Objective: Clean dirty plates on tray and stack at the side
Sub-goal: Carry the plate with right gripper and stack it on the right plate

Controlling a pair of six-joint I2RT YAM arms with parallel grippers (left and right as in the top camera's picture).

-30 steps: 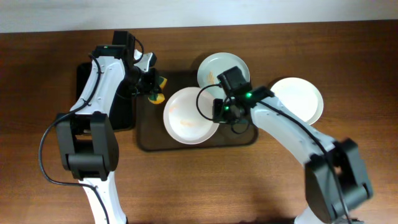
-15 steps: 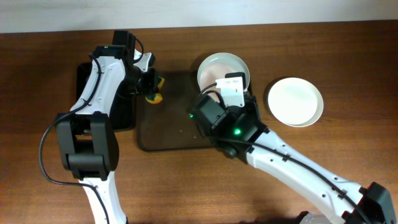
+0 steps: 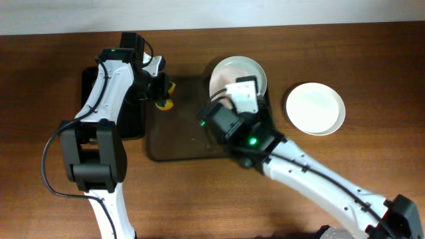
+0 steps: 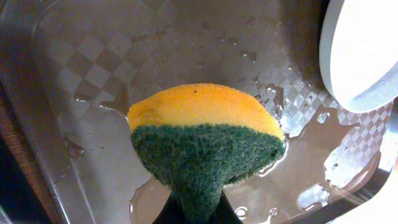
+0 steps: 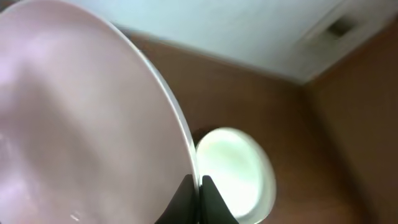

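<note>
My right gripper is shut on the rim of a white plate, held tilted on edge and filling the left of the right wrist view. In the overhead view my raised right arm hides most of that plate. A second plate lies at the back of the dark brown tray. A third plate lies on the table to the right and shows in the right wrist view. My left gripper is shut on a yellow-green sponge over the tray's wet left part.
A smaller black tray lies left of the brown tray, under my left arm. A plate's rim shows at the upper right of the left wrist view. Water puddles lie on the tray floor. The table is brown wood.
The plate that lay on the tray's middle is lifted off it in my right gripper. The right arm has risen toward the camera. The left arm and sponge have stayed still.
</note>
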